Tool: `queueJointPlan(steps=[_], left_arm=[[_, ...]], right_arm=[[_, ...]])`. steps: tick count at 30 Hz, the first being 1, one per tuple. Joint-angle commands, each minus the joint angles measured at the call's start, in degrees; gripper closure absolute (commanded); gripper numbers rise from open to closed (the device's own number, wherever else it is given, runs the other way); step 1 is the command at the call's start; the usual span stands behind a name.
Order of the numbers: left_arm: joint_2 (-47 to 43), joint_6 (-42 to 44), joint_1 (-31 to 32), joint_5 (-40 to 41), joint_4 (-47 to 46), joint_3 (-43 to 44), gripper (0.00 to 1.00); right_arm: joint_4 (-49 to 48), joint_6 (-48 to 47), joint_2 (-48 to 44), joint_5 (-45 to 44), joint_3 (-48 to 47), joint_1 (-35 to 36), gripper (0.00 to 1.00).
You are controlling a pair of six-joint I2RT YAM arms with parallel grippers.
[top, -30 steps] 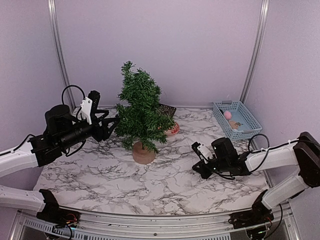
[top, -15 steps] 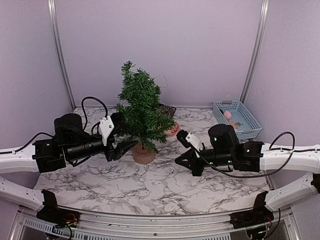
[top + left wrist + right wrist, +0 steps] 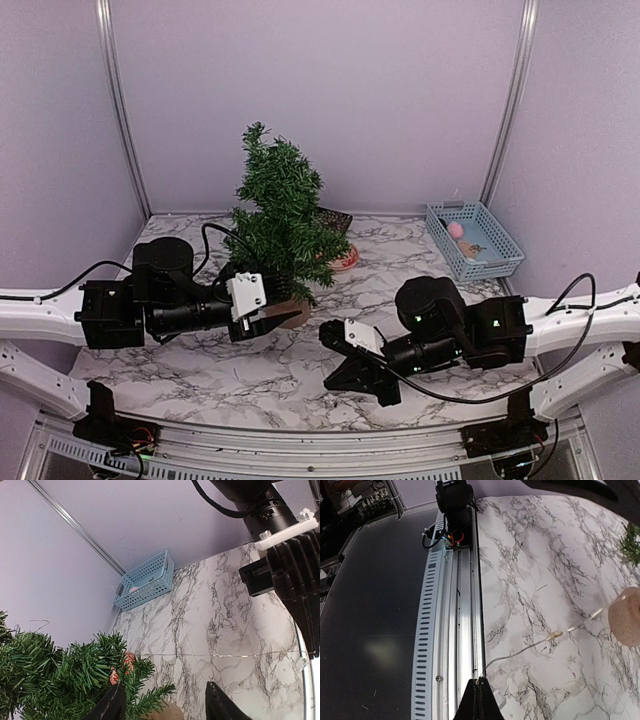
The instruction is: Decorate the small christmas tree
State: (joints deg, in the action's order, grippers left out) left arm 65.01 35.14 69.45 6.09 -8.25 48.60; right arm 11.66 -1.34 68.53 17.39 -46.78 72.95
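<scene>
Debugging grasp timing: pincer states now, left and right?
Left pincer: open, near the tree.
Right pincer: closed on a thin wire.

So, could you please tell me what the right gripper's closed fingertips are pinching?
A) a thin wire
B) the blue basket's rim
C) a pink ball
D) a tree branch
A: in the right wrist view the right gripper is shut on a thin wire, which runs from its fingertips across the marble table toward the base of the small christmas tree.
</scene>
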Motion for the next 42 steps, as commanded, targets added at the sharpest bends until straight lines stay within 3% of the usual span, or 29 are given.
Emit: queueJointPlan(steps=[1, 23, 36, 42], left_arm=[[-0.4, 2.5, 0.7, 1.0, -0.8, -0.2, 0.46], [-0.6, 9.4, 1.8, 1.6, -8.1, -3.1, 0.36], [-0.7, 8.8, 2.2, -3.0, -8.9, -3.5, 0.43], [-1.9, 7.9, 2.2, -2.0, -13.5, -5.9, 0.40]], right_arm=[[-0.4, -1.7, 0.9, 2.8, -4.2, 2.4, 1.00], [0.4, -3.9, 5.5, 6.1, -13.1, 10.3, 1.00], [1.7, -4.9, 4.5, 3.6, -17.2, 13.8, 1.00], [2.4, -5.1, 3.1, 3.0, -18.1, 14.4, 1.00]])
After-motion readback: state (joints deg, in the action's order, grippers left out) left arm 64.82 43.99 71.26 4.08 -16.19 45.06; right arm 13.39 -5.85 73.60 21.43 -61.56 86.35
